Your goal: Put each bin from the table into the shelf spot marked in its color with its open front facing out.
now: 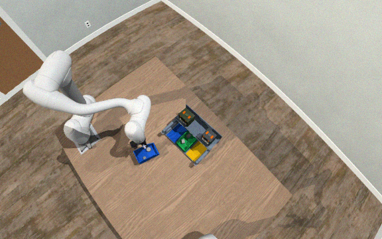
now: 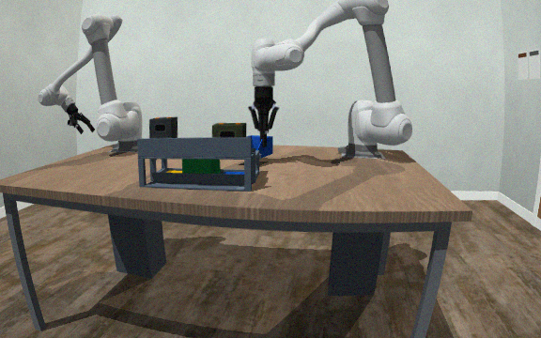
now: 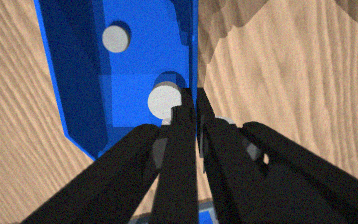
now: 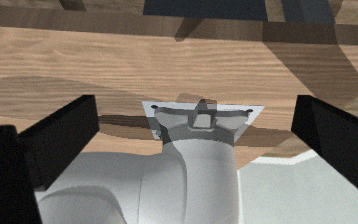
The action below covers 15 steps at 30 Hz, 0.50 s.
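Note:
The blue bin [image 1: 152, 153] [image 2: 269, 150] [image 3: 140, 60] holds two pale round parts and seems to be a little above the table, robot side of the shelf. My left gripper [image 1: 144, 145] [image 2: 264, 143] [image 3: 192, 102] is shut on one side wall of it, close to a larger round part. My right gripper [image 2: 86, 130] [image 4: 194, 112] is open and empty, far off near its own arm's base. The grey shelf [image 1: 195, 128] [image 2: 195, 147] has a blue mark [image 1: 175, 131] and a yellow mark [image 1: 198, 150] that show no bin. A green bin [image 1: 185, 145] [image 2: 201, 165] with parts stands between them.
Two boxes stand on the shelf's top: a dark green one [image 1: 186, 117] [image 2: 229, 130] above the blue side and a dark grey one [image 1: 207, 137] [image 2: 163, 128] above the yellow side. The low board with its posts is close over the bin spots.

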{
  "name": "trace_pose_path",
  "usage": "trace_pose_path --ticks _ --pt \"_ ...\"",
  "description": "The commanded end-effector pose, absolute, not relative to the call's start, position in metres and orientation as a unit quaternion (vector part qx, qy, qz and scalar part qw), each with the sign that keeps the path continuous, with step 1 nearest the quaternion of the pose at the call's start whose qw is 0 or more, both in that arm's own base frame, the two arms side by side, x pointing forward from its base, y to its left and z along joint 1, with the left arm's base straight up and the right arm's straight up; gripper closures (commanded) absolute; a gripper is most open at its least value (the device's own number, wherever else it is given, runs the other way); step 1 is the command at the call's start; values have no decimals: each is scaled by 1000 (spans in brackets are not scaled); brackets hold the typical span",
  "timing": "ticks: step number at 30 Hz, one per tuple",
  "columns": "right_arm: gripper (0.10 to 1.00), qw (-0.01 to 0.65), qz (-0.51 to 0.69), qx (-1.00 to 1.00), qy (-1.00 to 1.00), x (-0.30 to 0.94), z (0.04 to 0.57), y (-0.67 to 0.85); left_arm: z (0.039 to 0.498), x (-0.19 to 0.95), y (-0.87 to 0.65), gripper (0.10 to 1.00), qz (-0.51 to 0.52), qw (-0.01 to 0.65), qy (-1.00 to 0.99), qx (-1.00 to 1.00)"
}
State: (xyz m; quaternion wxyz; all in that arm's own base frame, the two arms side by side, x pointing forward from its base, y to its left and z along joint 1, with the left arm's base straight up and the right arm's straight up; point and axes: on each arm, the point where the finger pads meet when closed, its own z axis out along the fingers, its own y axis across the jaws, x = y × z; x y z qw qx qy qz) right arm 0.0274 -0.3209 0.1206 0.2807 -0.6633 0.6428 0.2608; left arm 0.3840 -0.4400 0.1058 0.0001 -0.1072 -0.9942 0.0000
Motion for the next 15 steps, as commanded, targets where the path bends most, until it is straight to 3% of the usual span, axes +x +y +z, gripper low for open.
trace_pose_path --ticks 1,15 --pt "98 281 260 -663 643 28 121 -321 106 384 -440 999 0 0 -994 -108" --pt "98 281 260 -663 643 28 121 -321 106 385 -442 999 0 0 -992 -123"
